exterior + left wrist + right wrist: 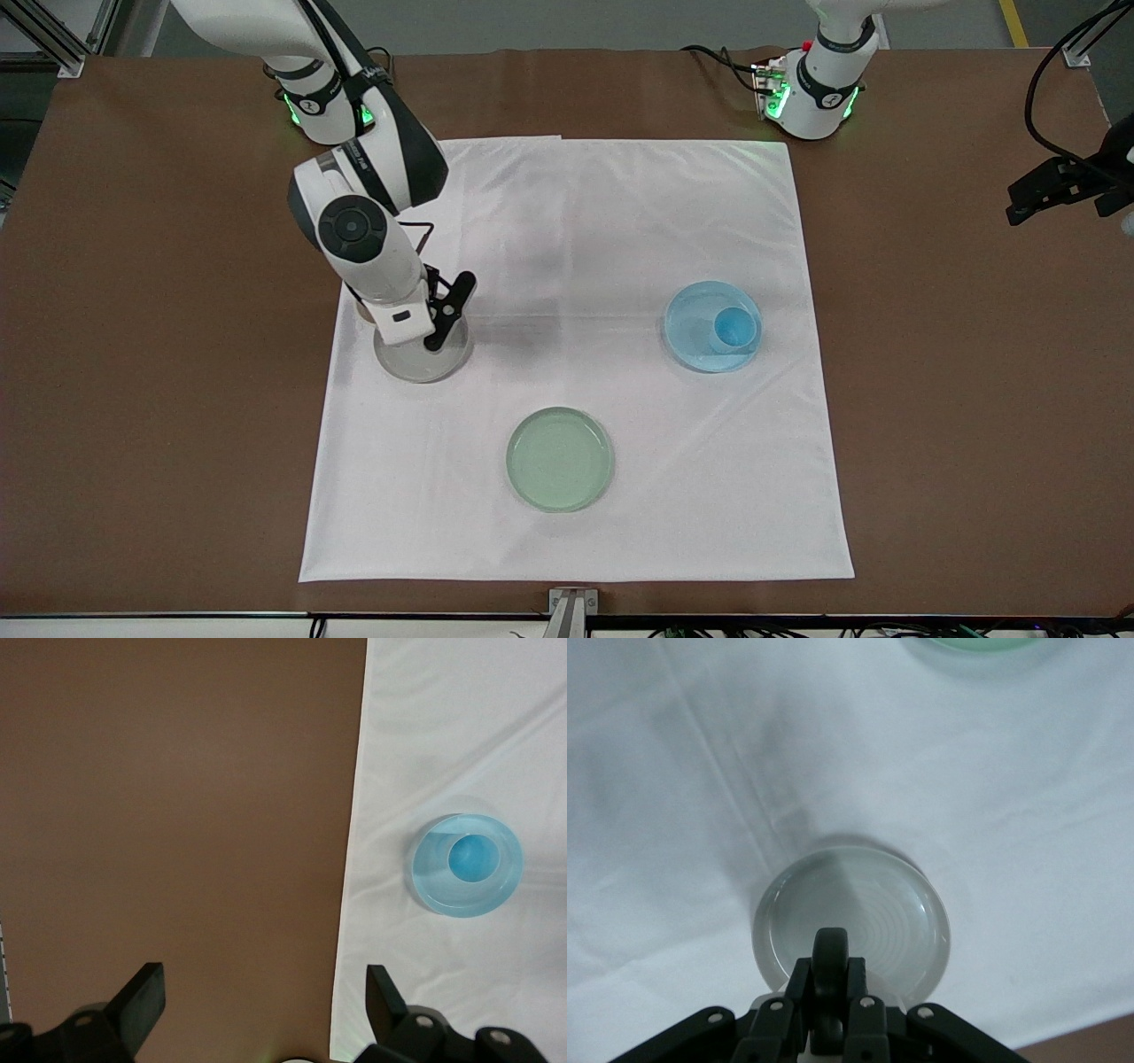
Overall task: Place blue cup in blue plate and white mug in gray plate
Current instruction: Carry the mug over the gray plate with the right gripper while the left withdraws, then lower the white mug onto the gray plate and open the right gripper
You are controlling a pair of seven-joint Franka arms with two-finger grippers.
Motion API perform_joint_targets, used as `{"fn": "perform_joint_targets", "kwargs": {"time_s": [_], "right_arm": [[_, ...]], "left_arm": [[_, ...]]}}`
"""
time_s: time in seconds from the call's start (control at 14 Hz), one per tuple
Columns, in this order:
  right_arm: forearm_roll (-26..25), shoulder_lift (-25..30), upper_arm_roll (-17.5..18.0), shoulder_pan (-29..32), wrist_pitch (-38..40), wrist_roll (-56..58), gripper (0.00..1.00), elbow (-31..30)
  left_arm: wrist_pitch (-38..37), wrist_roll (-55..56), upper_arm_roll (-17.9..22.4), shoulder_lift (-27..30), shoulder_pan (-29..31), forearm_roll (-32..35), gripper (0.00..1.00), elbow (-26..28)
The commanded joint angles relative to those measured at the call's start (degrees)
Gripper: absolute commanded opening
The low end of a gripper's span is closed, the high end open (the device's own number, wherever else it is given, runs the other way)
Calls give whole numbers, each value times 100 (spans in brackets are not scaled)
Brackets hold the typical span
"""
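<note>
Your right hand [829,992] hangs over the gray plate [859,904], pinching the white mug [365,310] by its handle. Your left hand [266,1010] waits spread wide. The blue cup [733,330] sits in the blue plate [691,310], toward its 3 o'clock rim.

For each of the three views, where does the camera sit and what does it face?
Front view: high across the table, facing both arm bases; right gripper over the gray plate.
Left wrist view: above the cloth edge, looking down; left gripper open, empty.
Right wrist view: looking down at the gray plate; fingers clamp the white mug's handle.
Shared: the blue cup in the blue plate, front and left wrist views.
</note>
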State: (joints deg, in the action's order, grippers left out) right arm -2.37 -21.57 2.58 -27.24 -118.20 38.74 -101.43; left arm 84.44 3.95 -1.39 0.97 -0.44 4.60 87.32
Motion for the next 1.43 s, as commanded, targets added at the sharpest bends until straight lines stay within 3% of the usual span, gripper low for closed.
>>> {"fn": "perform_joint_targets", "kwargs": {"time_s": [0.0,0.36,0.64,1.36], "right_arm": [[44,-268,-47,-159,-369,782,2,-35],[-9,-743,-56,-106,-668,1565,2,-35],[-26,-814,-56,-159,-687,1811,2,-52],[-26,-893,-56,-80,-695,2225,4,-96]], "left_arm": [[169,-69,43,280,-26,-178,100,338],[239,-61,-10,263,-26,-249,100,320],[213,-61,-27,324,-34,-267,100,417],[432,141,-660,500,-26,-346,100,803]]}}
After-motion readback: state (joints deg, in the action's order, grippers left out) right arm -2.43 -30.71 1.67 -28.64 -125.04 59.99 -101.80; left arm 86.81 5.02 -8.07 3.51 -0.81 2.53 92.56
